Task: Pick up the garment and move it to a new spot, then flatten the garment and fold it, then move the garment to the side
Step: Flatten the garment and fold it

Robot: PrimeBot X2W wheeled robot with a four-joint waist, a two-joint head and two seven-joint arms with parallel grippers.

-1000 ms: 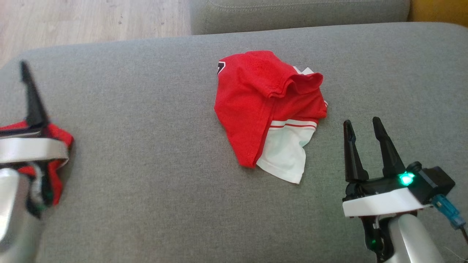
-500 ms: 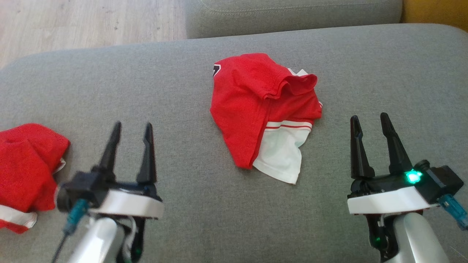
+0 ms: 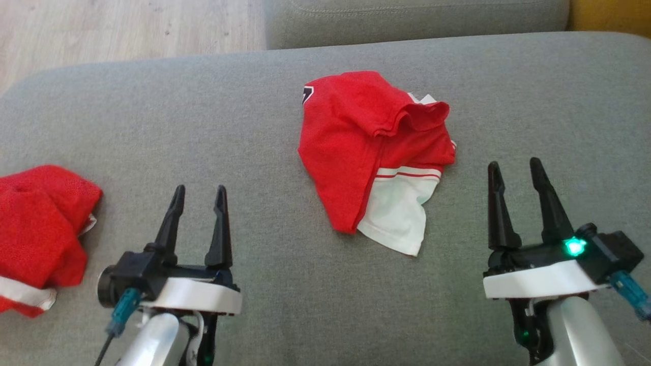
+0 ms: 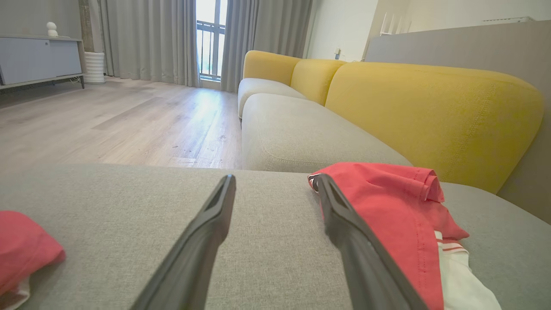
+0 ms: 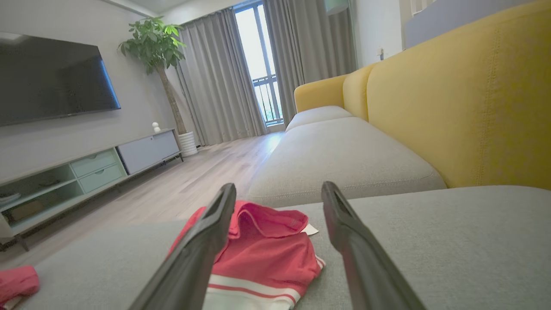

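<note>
Far L in the head view: red bundle [image 3: 43, 223] of cloth, bunched up w/ a white hem strip at its near end, lying on the grey cushion [image 3: 203, 117].

Just R of it but apart from it is the left tool [image 3: 200, 189]. It's spread wide, nothing in it, tips pointing away from the robot over bare cushion fabric.

Centre: red-and-white garment [image 3: 366, 147], crumpled, not flat. The red part is folded over on top w/ a rolled edge at upper R and a black mark [image 3: 307, 94] at upper L. A white panel w/ red stripes sticks out at lower R. It lies loose on the cushion btwn the two tools, mostly further out than their tips. Neither tool touches it.

R side: right tool [image 3: 513, 162], also spread wide & empty, green light [image 3: 574, 247] lit on its body. It's near the garment's white corner but apart from it.

Beyond the cushion: wood floor [image 3: 127, 30] upper L, second grey seat [image 3: 407, 20] top centre, yellow upholstery [image 3: 610, 15] in the top R corner.
</note>
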